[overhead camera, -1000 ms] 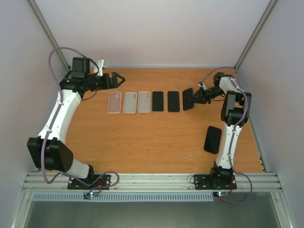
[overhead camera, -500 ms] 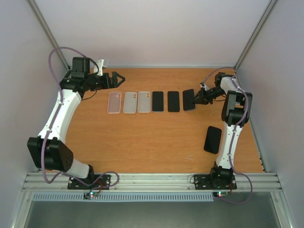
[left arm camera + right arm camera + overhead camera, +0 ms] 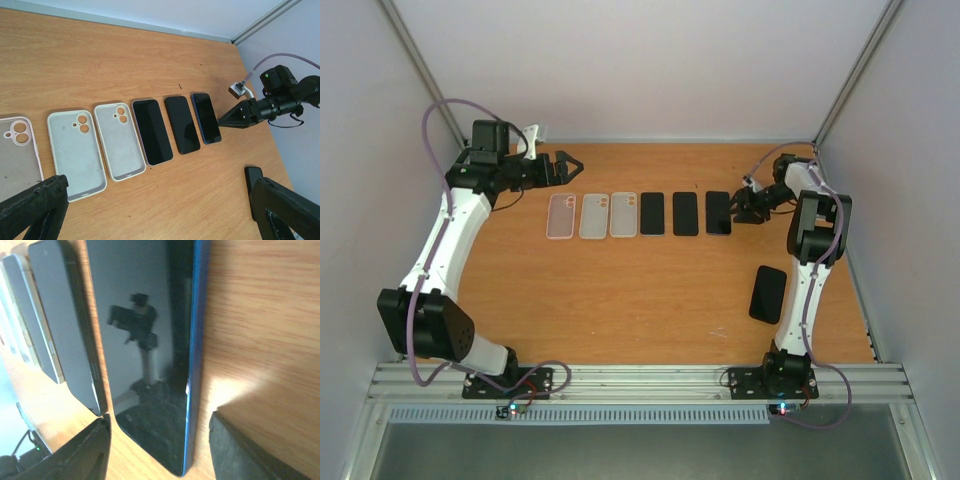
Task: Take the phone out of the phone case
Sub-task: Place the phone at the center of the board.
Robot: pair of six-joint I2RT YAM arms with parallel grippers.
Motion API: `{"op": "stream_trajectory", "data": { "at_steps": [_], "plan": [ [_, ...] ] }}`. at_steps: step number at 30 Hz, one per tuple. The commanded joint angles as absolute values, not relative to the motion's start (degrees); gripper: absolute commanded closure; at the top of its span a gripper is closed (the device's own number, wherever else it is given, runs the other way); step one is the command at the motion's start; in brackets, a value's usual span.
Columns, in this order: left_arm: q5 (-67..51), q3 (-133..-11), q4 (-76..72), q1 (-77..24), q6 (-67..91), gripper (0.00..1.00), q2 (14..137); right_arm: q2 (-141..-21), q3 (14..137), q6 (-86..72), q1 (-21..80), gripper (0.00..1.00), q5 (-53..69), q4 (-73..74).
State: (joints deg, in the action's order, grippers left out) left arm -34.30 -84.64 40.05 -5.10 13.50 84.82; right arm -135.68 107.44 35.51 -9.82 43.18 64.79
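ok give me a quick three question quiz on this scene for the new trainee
1. How many clear cases lie in the row on the table?
2. True or false: the left gripper is shut on a case.
3. Which lies closest to the right gripper? A: a clear case. B: the blue-edged phone. C: the left gripper.

Key
1. Three.
2. False. It is open and holds nothing.
3. B. That phone lies flat at the right end of the row, with the open right gripper right beside it.
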Motion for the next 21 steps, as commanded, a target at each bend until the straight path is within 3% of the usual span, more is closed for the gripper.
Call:
{"op": "stream_trajectory", "data": {
  "at_steps": [1, 11, 16, 21],
  "plan": [
    [-34.5, -85.5, 37.3, -5.0, 13.5, 0.01, 84.6, -131.5, 108.5, 37.3, -11.5, 0.40, 40.6, 66.5],
    [-34.4, -84.3, 36.8, -5.0, 13.2, 0.01, 82.6, -111.7, 91.3, 49.3, -16.8, 0.02, 33.0, 73.3],
    [-35.1, -84.1, 35.7, -5.0, 14.0, 0.01, 83.0, -106.6, 86.3, 56.1, -24.0, 0.01, 32.8, 82.6],
    [-35.8, -84.1, 34.8, -5.0, 15.3, 0.01, 83.9, -103.3, 78.2, 59.9, -26.3, 0.02, 25.4, 81.7]
  ]
}}
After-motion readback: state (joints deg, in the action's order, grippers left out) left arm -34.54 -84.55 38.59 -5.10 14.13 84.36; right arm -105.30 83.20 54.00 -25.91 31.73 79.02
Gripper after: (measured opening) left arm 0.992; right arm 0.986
